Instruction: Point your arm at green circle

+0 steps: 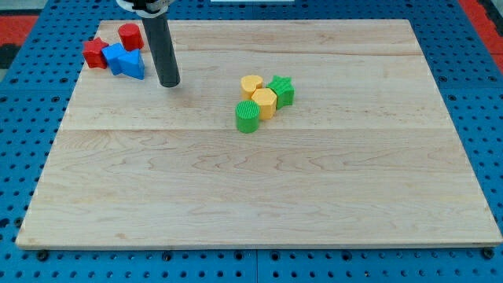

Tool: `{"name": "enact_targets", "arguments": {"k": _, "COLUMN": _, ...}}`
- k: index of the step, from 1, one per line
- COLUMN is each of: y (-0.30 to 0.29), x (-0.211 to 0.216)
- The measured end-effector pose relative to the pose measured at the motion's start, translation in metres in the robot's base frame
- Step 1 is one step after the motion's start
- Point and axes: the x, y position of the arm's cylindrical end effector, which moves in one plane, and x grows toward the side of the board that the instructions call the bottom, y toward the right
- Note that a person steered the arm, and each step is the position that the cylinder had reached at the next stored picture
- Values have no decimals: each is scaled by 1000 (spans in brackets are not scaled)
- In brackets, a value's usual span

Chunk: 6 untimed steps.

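Note:
The green circle (247,116) is a short green cylinder near the middle of the wooden board (259,196). It touches a yellow hexagon (265,103), which sits next to a yellow round block (251,85) and a green star (281,90). My tip (169,82) rests on the board to the view's upper left, well to the left of the green circle and apart from it. It stands just right of the blue blocks.
At the view's top left lie a red cylinder (130,35), a red star-like block (96,53) and two blue blocks (126,60) close together. A blue pegboard (487,94) surrounds the board.

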Motion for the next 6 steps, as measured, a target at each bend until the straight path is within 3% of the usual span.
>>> {"name": "enact_targets", "arguments": {"k": 2, "y": 13, "x": 23}}
{"name": "enact_targets", "arguments": {"k": 3, "y": 16, "x": 82}}
{"name": "enact_targets", "arguments": {"k": 4, "y": 72, "x": 118}}
{"name": "enact_targets", "arguments": {"k": 5, "y": 127, "x": 118}}
{"name": "enact_targets", "arguments": {"k": 6, "y": 154, "x": 76}}
